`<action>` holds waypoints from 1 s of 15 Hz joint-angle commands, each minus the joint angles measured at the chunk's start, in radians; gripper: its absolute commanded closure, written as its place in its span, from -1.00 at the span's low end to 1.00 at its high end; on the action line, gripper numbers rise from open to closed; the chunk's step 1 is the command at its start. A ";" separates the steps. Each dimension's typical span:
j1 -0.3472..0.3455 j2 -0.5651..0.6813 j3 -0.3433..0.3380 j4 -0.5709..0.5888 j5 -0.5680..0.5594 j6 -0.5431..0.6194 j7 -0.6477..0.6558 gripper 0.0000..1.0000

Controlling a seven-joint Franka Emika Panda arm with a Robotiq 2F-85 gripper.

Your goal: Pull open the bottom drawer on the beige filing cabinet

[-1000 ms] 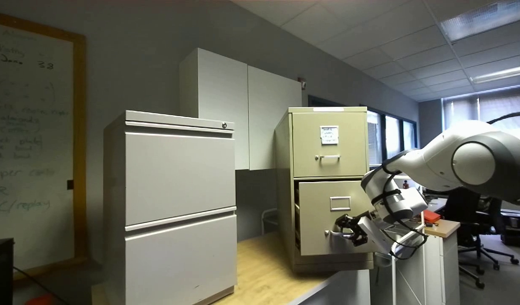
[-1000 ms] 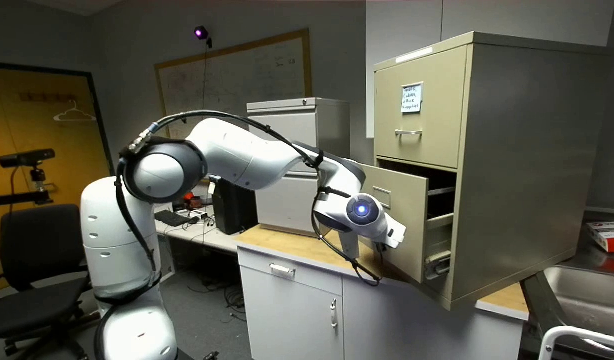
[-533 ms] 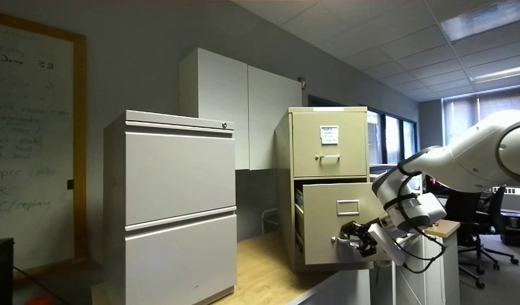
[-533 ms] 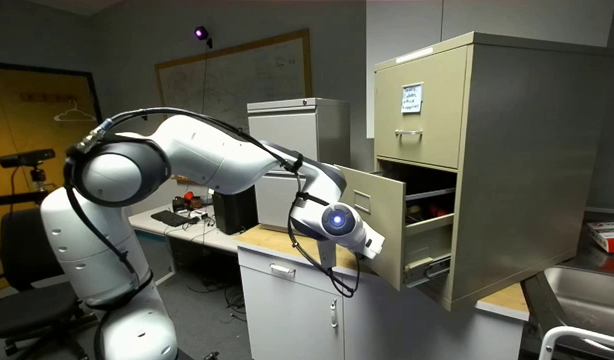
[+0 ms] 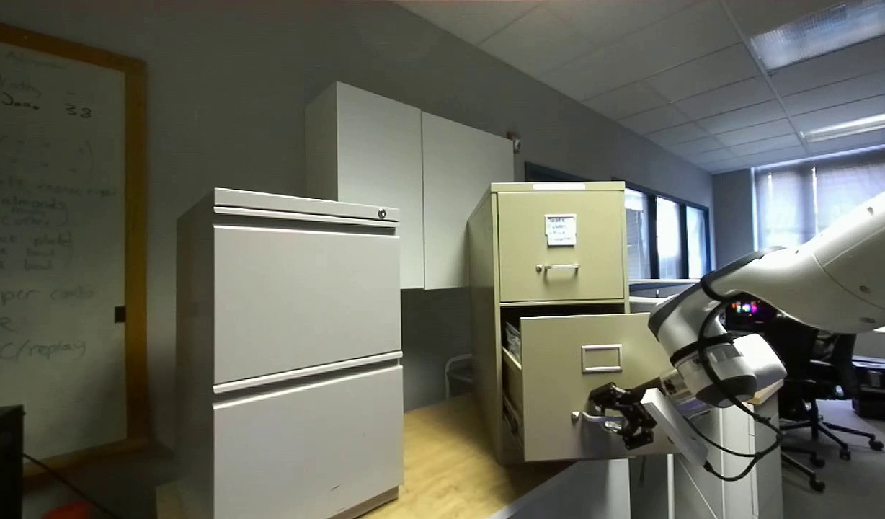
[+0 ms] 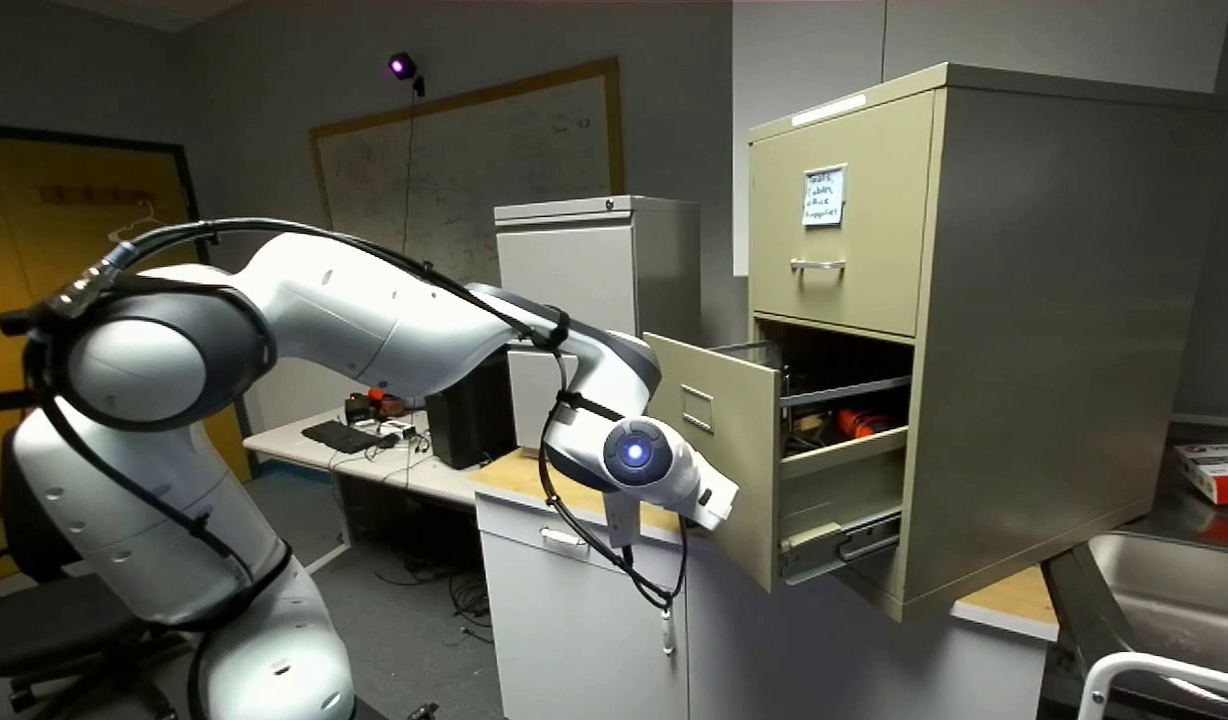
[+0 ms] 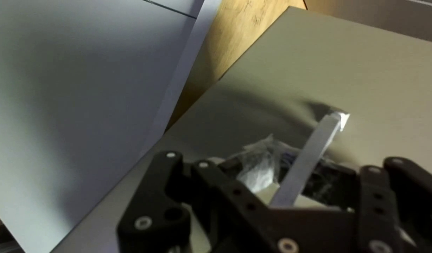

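The beige filing cabinet [image 5: 483,346] stands on the counter and also shows in an exterior view [image 6: 1054,330]. Its bottom drawer [image 5: 550,367] is pulled well out, and its front also shows in an exterior view [image 6: 744,420]. An orange-red item [image 6: 864,424] shows inside it. The drawer's silver handle [image 5: 592,418] crosses between my fingers in the wrist view [image 7: 312,151]. My gripper [image 5: 619,418] is closed around the handle, with film-wrapped fingertips meeting at it in the wrist view [image 7: 293,172]. In an exterior view the arm's hand [image 6: 664,470] hides the fingers.
A pale grey two-panel cabinet [image 5: 305,303] stands on the wooden counter [image 5: 450,447] beside the beige one. White wall cupboards [image 5: 377,166] hang behind. A sink [image 6: 1174,590] lies on the far side. The counter's base front [image 7: 96,88] is below the drawer.
The bottom drawer has slid further out from the cabinet, exposing more of its inside. The gripper stays at the handle, and the arm has moved back along with the drawer.
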 commanded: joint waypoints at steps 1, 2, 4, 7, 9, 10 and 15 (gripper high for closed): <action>0.012 -0.033 0.026 -0.091 -0.020 0.032 0.014 0.84; 0.011 -0.042 0.029 -0.096 -0.021 0.045 0.018 0.82; 0.010 -0.065 0.039 -0.106 -0.015 0.083 0.020 0.32; 0.007 -0.117 0.075 -0.131 0.020 0.189 0.011 0.04; 0.016 -0.158 0.101 -0.146 0.079 0.273 -0.022 -0.29; 0.025 -0.176 0.113 -0.149 0.125 0.318 -0.044 -0.43; 0.054 -0.296 0.180 -0.145 0.392 0.489 -0.206 -1.00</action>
